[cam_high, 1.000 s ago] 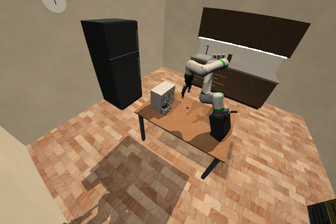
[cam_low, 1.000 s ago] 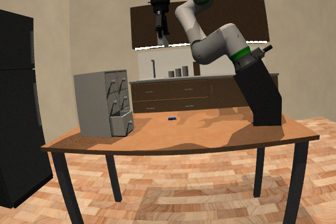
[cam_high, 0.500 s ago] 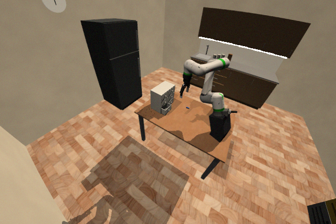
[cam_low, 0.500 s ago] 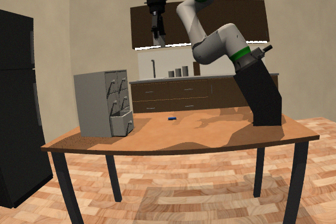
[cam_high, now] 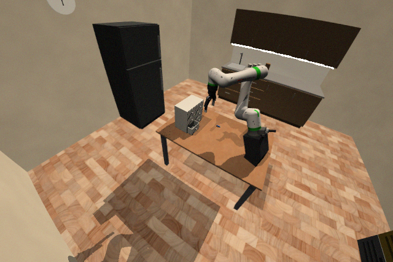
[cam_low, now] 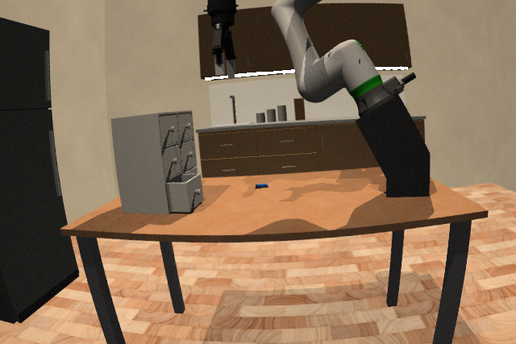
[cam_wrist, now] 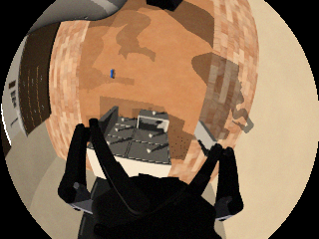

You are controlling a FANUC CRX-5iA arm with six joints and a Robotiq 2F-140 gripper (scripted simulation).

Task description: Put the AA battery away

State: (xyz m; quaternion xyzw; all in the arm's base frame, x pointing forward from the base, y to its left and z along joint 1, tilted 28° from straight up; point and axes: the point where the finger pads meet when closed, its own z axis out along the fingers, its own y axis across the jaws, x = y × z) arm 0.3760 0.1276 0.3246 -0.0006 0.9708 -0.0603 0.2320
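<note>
We start with the view from the top, and there's our table, with the chest standing near its far-left end, close to the corner by the fridge (cam_high: 139,75) (cam_low: 29,165). One bottom drawer (cam_high: 193,127) (cam_low: 184,194) (cam_wrist: 153,121) juts out of the chest (cam_high: 181,118) (cam_low: 139,165) (cam_wrist: 131,165)! The battery (cam_high: 218,126) (cam_low: 261,185) (cam_wrist: 113,74) lies on the table (cam_high: 206,145) (cam_low: 291,223) (cam_wrist: 169,75), in front of the chest and well apart from it, and our arm (cam_high: 242,76) (cam_low: 325,69) rises from a black pedestal (cam_high: 250,148) (cam_low: 406,165) at the opposite end.

Over to the exterior view: we have the gripper (cam_high: 209,107) (cam_low: 225,70) (cam_wrist: 158,119) hanging high above the table, fingers down, open and with nothing in its grasp. The blue battery lies flat towards the table's back edge, between chest and pedestal. We see the other drawers' fronts closed, and that one bottom drawer out at the side nearer the front edge.

And now the wrist view! Our fingers stand wide apart, the chest showing between and beyond them. We look into the pulled-out drawer, but what's inside we can't make out. The battery shows beyond the chest, out on the bare wood.
</note>
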